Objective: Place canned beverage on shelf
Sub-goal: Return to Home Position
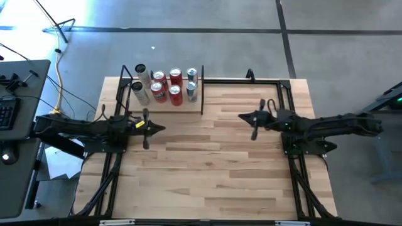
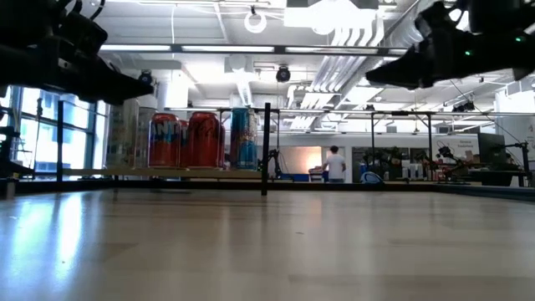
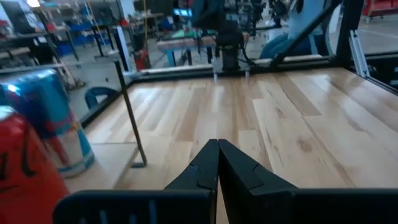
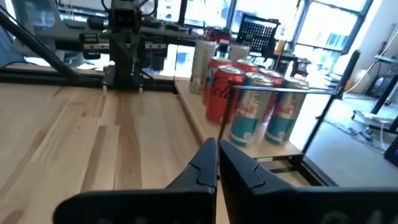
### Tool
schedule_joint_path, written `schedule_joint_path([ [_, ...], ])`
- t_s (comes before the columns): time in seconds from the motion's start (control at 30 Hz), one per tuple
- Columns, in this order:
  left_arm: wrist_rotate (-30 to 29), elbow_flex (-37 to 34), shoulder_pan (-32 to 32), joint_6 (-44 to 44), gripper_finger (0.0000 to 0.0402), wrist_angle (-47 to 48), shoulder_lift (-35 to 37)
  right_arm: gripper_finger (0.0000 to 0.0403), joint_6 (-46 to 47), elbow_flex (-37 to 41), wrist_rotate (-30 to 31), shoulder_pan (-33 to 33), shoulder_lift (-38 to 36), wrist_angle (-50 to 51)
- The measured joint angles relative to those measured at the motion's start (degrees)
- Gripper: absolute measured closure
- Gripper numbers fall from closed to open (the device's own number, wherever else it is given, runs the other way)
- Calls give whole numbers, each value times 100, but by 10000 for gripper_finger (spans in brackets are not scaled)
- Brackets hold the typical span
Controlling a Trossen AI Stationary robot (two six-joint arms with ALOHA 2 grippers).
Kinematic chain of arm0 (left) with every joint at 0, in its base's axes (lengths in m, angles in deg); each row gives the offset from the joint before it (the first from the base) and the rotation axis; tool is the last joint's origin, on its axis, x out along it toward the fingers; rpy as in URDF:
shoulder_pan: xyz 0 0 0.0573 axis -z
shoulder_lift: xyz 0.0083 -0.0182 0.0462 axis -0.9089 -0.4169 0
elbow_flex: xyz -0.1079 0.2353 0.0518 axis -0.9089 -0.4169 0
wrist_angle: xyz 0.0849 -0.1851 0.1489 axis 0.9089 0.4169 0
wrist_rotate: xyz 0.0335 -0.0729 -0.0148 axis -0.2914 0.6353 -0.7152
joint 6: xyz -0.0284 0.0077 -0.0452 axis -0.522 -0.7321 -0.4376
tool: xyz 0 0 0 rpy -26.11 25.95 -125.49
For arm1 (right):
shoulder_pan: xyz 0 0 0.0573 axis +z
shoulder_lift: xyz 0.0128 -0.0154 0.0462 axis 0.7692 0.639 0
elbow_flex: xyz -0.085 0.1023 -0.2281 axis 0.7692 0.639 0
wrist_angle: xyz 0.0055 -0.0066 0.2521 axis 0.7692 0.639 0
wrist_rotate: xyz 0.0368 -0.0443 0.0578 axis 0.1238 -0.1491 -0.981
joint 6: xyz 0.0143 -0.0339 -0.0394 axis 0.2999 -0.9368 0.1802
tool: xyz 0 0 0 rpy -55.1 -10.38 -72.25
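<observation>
The shelf (image 1: 188,105), a small pale board with black rod frames at its ends, stands at the table's far left. Several cans stand upright on it: red ones (image 1: 167,86), blue-silver ones (image 1: 191,83) and white ones (image 1: 141,81). They show again in the low view as cans (image 2: 188,140) and in the right wrist view as cans (image 4: 249,102). My left gripper (image 1: 162,129) hovers shut and level just near of the shelf, holding nothing. My right gripper (image 1: 242,117) hovers shut at the table's right half, pointing toward the shelf, also holding nothing.
Black frame rails (image 1: 251,79) run along the table's far and right edges. A desk with a keyboard (image 1: 7,110) stands beyond the left edge. Slatted wood tabletop (image 1: 207,169) stretches between and near of the arms. A person (image 2: 336,163) stands far off in the room.
</observation>
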Motion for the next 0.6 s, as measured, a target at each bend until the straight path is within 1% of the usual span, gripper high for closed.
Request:
schedule_joint_path([
  [0.13,-34,0,0,147,402,333,464,403,-120,437,-198,-111,-936,264],
  [0.27,-60,0,0,273,402,842,929,403,47,694,-800,-364,-1861,780],
  [0.4,-384,0,0,349,402,1156,1420,403,219,760,-1113,-838,-2744,1557],
  [0.6,-757,2,0,373,402,1469,2154,403,509,762,-2026,-1707,-3807,2230],
])
